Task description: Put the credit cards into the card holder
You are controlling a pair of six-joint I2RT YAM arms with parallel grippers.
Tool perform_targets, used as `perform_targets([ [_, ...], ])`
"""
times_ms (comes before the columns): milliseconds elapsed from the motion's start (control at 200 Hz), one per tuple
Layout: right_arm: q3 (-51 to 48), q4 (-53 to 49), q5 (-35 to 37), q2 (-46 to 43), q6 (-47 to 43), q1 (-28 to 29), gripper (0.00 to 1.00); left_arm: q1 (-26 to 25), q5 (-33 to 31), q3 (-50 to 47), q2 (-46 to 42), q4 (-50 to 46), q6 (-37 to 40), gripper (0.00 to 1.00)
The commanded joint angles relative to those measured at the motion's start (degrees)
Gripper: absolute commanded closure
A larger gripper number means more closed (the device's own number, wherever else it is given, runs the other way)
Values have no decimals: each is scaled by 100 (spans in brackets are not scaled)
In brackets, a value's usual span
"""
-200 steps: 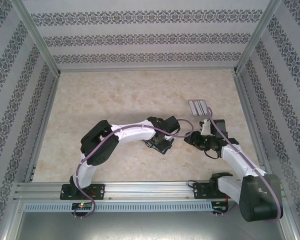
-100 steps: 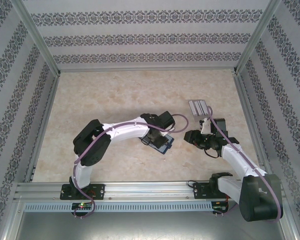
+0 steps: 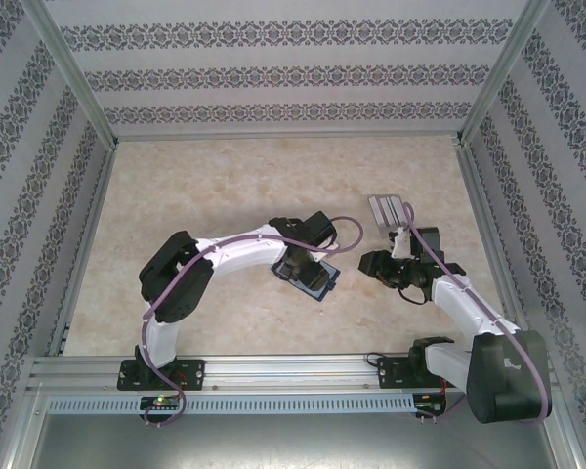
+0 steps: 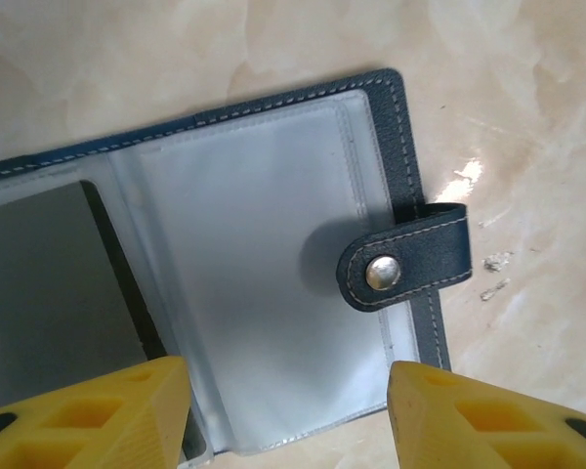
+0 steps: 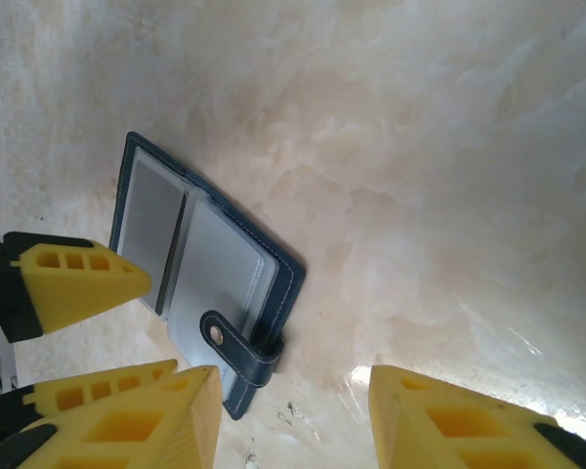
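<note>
Just let go of holder (image 4: 264,195) with left gripper (image 4: 288,415), now parted and empty like right gripper (image 5: 293,410); one card (image 4: 49,293) apparently pocketed.

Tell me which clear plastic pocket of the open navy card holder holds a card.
The pocket far from the snap tab: a dark grey card shows through it; the pocket under the tab looks empty.

No writing, label or number is legible anywhere.
</note>
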Motion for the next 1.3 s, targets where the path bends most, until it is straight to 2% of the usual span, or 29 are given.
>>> perform_targets([
  [0,140,16,-110,74,-72,-71,56,-51,121,109,242,-6,-16,43],
  [460,118,72,-112,213,-135,-72,55,-368,-348,461,554,-357,-15,43],
  [605,97,143,-128,261,-106,-72,55,-518,-814,605,467,-583,-50,41],
  [834,82,191,-136,341,-135,-72,54,-720,-1219,660,410,-650,-108,39],
  [1069,88,206,-163,410,-166,-72,54,-713,-1301,707,679,-610,-51,38],
  [1294,105,139,-154,416,-190,-72,54,-720,-1084,797,902,-646,17,45],
])
